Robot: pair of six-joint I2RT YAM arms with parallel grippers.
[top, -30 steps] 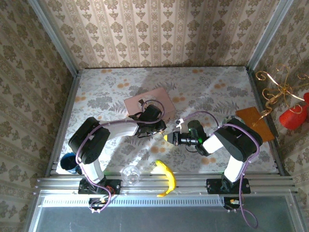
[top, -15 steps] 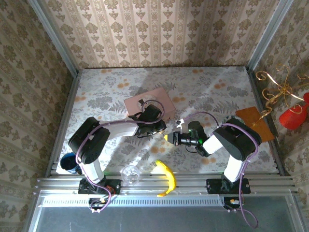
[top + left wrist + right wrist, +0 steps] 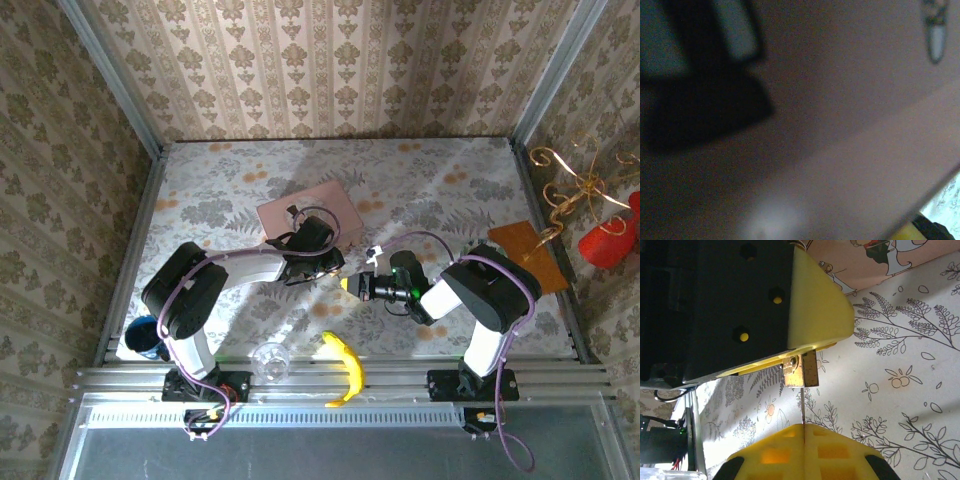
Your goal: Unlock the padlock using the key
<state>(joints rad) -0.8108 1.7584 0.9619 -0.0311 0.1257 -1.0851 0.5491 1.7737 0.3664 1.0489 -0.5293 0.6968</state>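
Right end effector point(image 3: 803, 426): its yellow fingers are pressed together on the key point(image 3: 802, 407), which you see as a thin dark sliver rising from the seam between them. The key's far end reaches the padlock point(image 3: 801, 371), a small brass-coloured block with a round silvery spot on its face. Left end effector point(image 3: 333, 264): narrowly set, pinching the padlock at the edge of its yellow finger, with the floral surface point(image 3: 900, 390) behind. The two end effectors meet just in front of the pink tin point(image 3: 308, 218), off its near right corner. The tin's lid bears a drawn figure. In the left wrist view it is blurred, and you cannot read any lettering. Compared with one second ago, both arms, the tin and the banana point(image 3: 345, 368) stand unchanged.
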